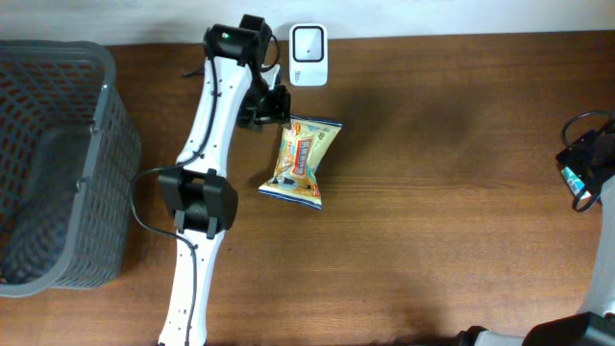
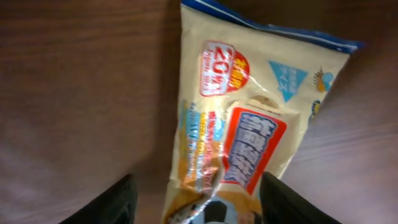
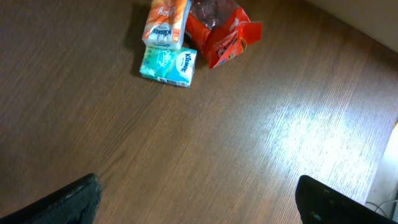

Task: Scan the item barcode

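Near the table's (image 1: 432, 192) back edge, by the scanner (image 1: 307, 55) | bag (image 1: 303, 161) lies flat, print up | left gripper (image 2: 196, 186) part-open above the bag's end, not clamped | right gripper (image 3: 198, 186) wide open, empty, above bare wood

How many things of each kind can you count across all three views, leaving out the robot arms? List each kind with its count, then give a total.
Snack bags: 2, yellow bag and red bag
Tissue packs: 2, teal pack and orange pack
Basket: 1
Scanner: 1
Total: 6
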Robot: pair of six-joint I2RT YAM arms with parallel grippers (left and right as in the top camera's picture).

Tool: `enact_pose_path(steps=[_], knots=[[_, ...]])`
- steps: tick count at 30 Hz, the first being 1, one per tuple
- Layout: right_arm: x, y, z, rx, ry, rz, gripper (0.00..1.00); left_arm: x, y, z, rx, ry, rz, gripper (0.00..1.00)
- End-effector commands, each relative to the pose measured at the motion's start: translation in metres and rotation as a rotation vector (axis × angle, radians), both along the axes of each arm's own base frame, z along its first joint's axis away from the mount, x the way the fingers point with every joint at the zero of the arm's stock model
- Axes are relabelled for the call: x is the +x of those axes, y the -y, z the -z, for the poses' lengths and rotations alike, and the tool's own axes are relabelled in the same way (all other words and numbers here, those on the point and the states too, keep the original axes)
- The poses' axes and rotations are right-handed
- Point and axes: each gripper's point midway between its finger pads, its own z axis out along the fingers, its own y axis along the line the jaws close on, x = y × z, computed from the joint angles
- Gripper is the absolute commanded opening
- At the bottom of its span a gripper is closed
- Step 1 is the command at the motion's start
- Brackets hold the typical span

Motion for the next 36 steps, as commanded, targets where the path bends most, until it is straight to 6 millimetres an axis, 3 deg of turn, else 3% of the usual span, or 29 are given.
enact_pose_path(steps=[1,3,4,7,9,10,12,14,16,18,21,23,25,27,29,30,31,32,33,36], knots=[[-0.002,0.001,0.001,-0.011,-0.01,0.012,0.98,-0.027,0.045,0.01,-0.085,-0.06,0.162,0.27],[-0.002,0.001,0.001,-0.011,-0.01,0.012,0.98,-0.035,0.061,0.009,-0.086,-0.054,0.219,0.52],[-0.002,0.001,0.001,-0.011,-0.01,0.012,0.98,-0.038,0.066,0.007,-0.084,-0.049,0.23,0.53],[-0.002,0.001,0.001,-0.011,-0.01,0.012,0.98,-0.053,0.061,-0.036,-0.092,0.0,0.258,0.6],[-0.002,0.001,0.001,-0.011,-0.01,0.012,0.98,-0.085,0.038,-0.059,-0.027,-0.027,0.256,0.61],[-0.002,0.001,0.001,-0.011,-0.01,0.012,0.99,-0.108,0.033,-0.06,-0.026,-0.082,0.259,0.62],[-0.002,0.001,0.001,-0.011,-0.01,0.012,0.98,-0.159,0.038,-0.048,-0.06,-0.233,0.28,0.65],[-0.002,0.001,0.001,-0.011,-0.01,0.012,0.98,-0.172,0.052,-0.009,-0.042,-0.263,0.268,0.77],[-0.002,0.001,0.001,-0.011,-0.01,0.012,0.98,-0.176,0.059,0.028,-0.006,-0.3,0.099,0.8],[-0.002,0.001,0.001,-0.011,-0.01,0.012,0.98,-0.159,0.047,0.055,0.07,-0.258,-0.095,0.8],[-0.002,0.001,0.001,-0.011,-0.01,0.012,0.98,-0.128,0.047,0.06,0.052,-0.142,-0.138,0.82],[-0.002,0.001,0.001,-0.011,-0.01,0.012,0.98,-0.112,0.033,0.065,0.136,-0.053,-0.145,0.82],[-0.002,0.001,0.001,-0.011,-0.01,0.012,0.98,-0.083,-0.017,0.064,0.421,0.133,-0.167,0.73],[-0.002,0.001,0.001,-0.011,-0.01,0.012,0.99,-0.067,-0.042,0.055,0.554,0.232,-0.184,0.66],[-0.002,0.001,0.001,-0.011,-0.01,0.012,0.99,-0.05,-0.059,0.04,0.603,0.296,-0.223,0.66],[-0.002,0.001,0.001,-0.011,-0.01,0.012,0.98,-0.044,-0.057,0.027,0.552,0.302,-0.249,0.66],[-0.002,0.001,0.001,-0.011,-0.01,0.012,0.98,-0.036,-0.036,0.004,0.4,0.303,-0.198,0.66],[-0.002,0.001,0.001,-0.011,-0.01,0.012,0.98,-0.029,0.004,-0.026,0.187,0.335,-0.057,0.66],[-0.002,0.001,0.001,-0.011,-0.01,0.012,0.98,-0.022,0.025,-0.046,0.079,0.385,0.004,0.66],[-0.002,0.001,0.001,-0.011,-0.01,0.012,0.98,-0.006,0.032,-0.04,0.048,0.431,-0.044,0.63]])
